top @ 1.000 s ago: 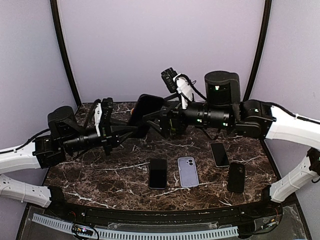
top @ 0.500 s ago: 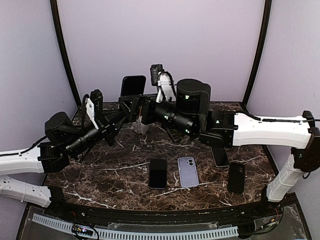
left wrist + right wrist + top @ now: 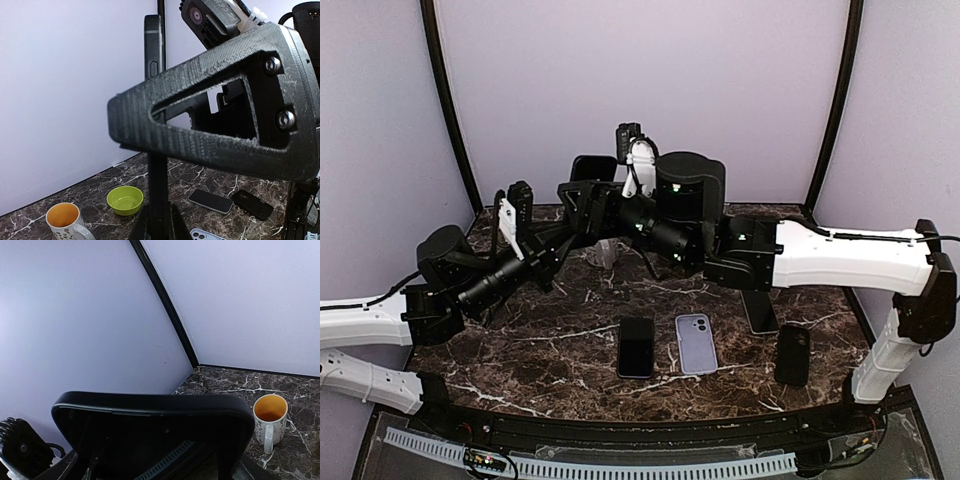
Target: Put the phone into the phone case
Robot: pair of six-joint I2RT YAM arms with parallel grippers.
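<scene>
Dark marble, veined white, is our tabletop [image 3: 510,350]. From the left, our left arm [image 3: 380,320] slants up and inward. Its tool [image 3: 156,226] is clamped tight on the bottom of the phone [image 3: 592,166], which stands upright, well above the tabletop. In the left wrist view we see the phone edge-on, with a side button showing. Just right of it, our right tool [image 3: 582,198] sits at the phone's middle, with one ribbed finger [image 3: 175,145] crossing in front. We cannot tell whether this tool presses the phone or only stands around it. Toward the back, near each other, stand a mug [image 3: 64,220] with an orange inside and a green bowl [image 3: 125,199]. Along the front lie a black handset [image 3: 636,347], a lilac handset [image 3: 696,343] and a third handset [image 3: 760,315], which is partly under the right arm [image 3: 840,255]. Furthest right is the black case [image 3: 793,354], flat on the tabletop and well apart from the phone.
</scene>
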